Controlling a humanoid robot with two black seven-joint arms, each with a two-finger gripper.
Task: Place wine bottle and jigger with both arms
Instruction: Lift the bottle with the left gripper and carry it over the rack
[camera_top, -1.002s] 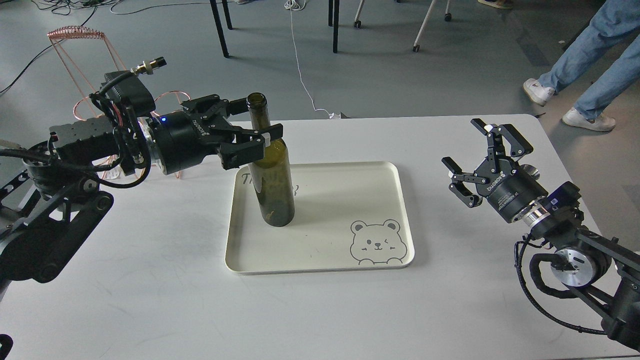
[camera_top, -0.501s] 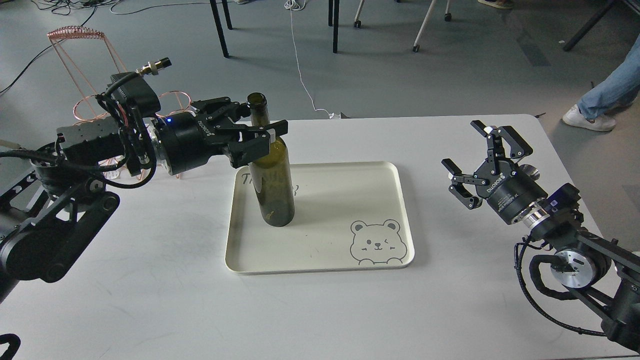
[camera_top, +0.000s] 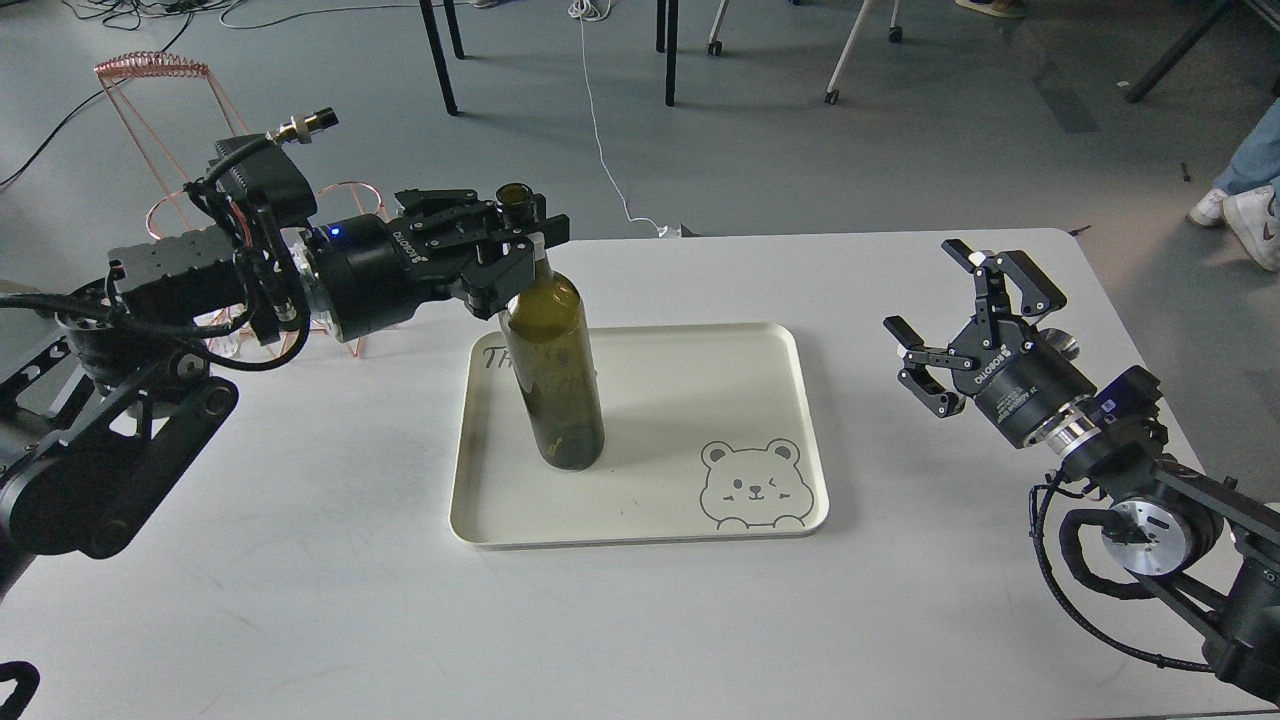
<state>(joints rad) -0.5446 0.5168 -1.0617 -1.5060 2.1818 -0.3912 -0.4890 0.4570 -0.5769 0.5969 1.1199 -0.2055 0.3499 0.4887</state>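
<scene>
The dark olive-green wine bottle (camera_top: 555, 370) is on the left part of the cream tray (camera_top: 680, 400), leaning with its mouth to the left. My left gripper (camera_top: 527, 250) comes in from the left and is shut on the bottle's neck just below the mouth. My right gripper (camera_top: 935, 292) is open and empty above the table, right of the tray. A small shiny silver piece (camera_top: 1062, 345) shows just behind the right gripper's body. It may be the jigger, but it is mostly hidden.
The tray has a bear drawing (camera_top: 752, 485) at its front right. A copper wire rack (camera_top: 150, 80) stands behind the left arm. The table's far edge (camera_top: 800, 236) lies behind the tray; chair legs and a person's shoe are on the floor beyond.
The left gripper's fingers have closed in on the bottle's neck. The bottle has tipped and its base has shifted to the right and toward me. The right arm has not moved.
</scene>
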